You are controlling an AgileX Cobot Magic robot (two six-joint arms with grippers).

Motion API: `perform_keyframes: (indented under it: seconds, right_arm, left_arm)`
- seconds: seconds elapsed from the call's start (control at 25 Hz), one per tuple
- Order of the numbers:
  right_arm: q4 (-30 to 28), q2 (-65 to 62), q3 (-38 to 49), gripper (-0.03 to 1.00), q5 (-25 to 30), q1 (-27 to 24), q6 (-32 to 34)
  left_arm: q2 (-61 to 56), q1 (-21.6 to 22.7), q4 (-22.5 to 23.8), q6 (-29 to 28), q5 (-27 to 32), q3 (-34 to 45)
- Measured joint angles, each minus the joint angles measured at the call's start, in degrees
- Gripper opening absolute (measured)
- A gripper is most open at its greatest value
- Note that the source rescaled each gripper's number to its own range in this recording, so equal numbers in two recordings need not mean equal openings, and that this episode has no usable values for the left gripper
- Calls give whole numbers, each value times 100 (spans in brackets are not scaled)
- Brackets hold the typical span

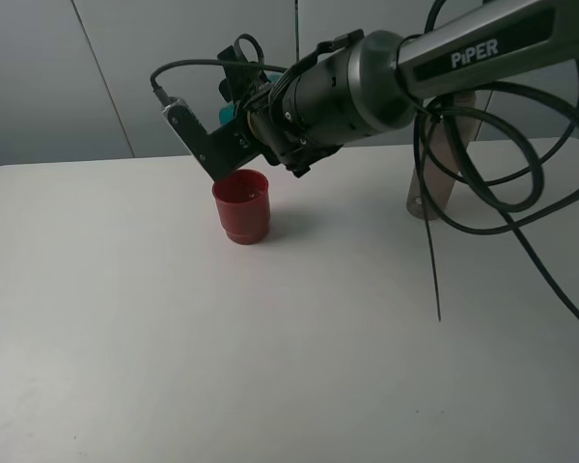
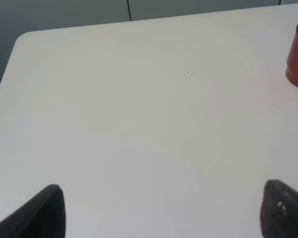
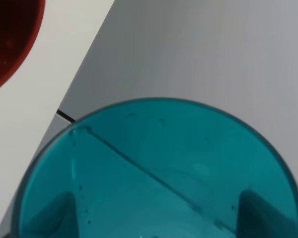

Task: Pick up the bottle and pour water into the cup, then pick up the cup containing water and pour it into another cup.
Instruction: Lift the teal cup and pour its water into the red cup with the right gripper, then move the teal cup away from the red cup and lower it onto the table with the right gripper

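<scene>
Nearest the high camera lies the bare white tabletop (image 1: 270, 386), with nothing on its left half; the left gripper (image 2: 161, 210) hangs low over that side, its jaws standing wide apart and empty, two dark fingertips (image 2: 44, 210) framing plain surface. Toward the middle stands the red cup (image 1: 242, 205), upright on the tabletop, opaque, with a stepped base ring. Just above and behind its rim the right gripper (image 1: 234, 121) holds the teal cup (image 1: 230, 106), jaws clamped on its walls, tipped steeply toward the red cup; only a sliver of teal shows past the wrist in the high view, while the right wrist view looks straight at the translucent tumbler (image 3: 156, 173), dark pads showing through its sides. The bottle is partly visible at the right rear of the high view, behind the arm and cables. Judged from its thin, clear plastic, the tumbler is light, smooth and somewhat springy, so slip or crushing is the likely risk; a hold across the mid-wall suits it. Whether any water remains inside cannot be told.
</scene>
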Motion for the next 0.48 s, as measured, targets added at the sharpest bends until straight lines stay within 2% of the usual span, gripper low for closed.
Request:
perform_keyframes:
  seconds: [0.08, 0.28, 0.48]
  right_arm:
    - [679, -178, 0, 9, -213, 0, -11]
    - [3118, -689, 58, 9, -940, -193, -185]
    - [5080, -1221, 683, 9, -1948, -468, -344]
  left_arm:
    - [0, 0, 0, 0, 0, 0]
    - [0, 0, 0, 0, 0, 0]
    - [0, 0, 0, 0, 0, 0]
